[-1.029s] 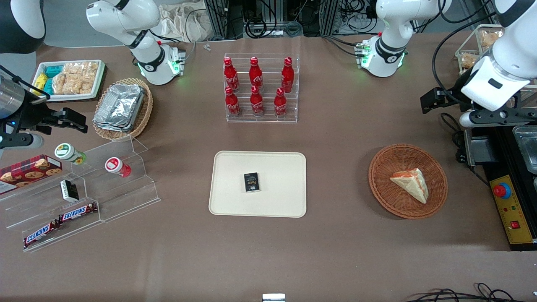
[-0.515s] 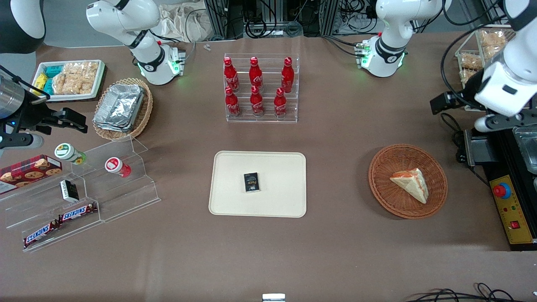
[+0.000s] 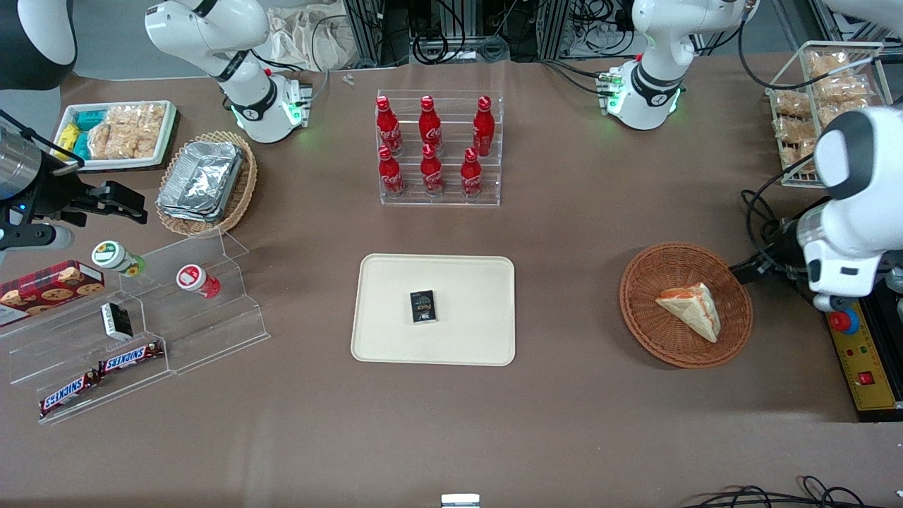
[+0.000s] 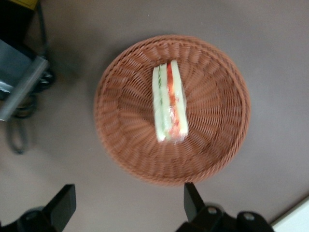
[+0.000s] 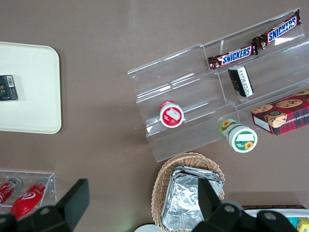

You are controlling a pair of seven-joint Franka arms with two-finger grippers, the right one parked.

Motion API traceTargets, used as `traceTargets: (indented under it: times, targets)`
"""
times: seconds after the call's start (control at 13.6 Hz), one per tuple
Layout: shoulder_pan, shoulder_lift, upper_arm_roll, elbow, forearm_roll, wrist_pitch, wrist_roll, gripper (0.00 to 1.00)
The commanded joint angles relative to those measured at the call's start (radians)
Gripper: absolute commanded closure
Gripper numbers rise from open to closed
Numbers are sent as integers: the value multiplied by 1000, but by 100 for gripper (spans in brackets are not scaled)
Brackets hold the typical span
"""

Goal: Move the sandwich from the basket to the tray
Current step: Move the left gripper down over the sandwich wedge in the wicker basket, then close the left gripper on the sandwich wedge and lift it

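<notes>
- Hovering just beside the round reddish-brown woven wicker basket, the tool is standing wide open, gripping nothing.
- Lying in this basket, the small triangular beige-bread sandwich is looking light, soft and crushable; grip its flat bread faces gently.
- Offering bare room, the flat cream rectangular tray is sitting on the brown table, carrying one small dark packet.

robot lab | arm bases bolted to table | cable tangle

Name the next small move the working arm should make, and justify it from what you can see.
Probably lower the open tool toward the triangular beige-bread sandwich. The sandwich lies untouched in the round reddish-brown wicker basket, and the tool hangs above the basket's edge, holding nothing.
</notes>
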Motion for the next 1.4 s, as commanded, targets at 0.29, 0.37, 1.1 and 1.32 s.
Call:
traceTargets:
  times: [0.29,0.37,1.1,1.32]
  targets:
    - [-25,170,-3,-114,-23,406,-372,0]
    - [-31,193,-3,-117,-23,439,-385,0]
    - [-31,152,-9,-65,-12,300,-370,100]
    - [-51,124,-74,117,-9,18,-362,100]
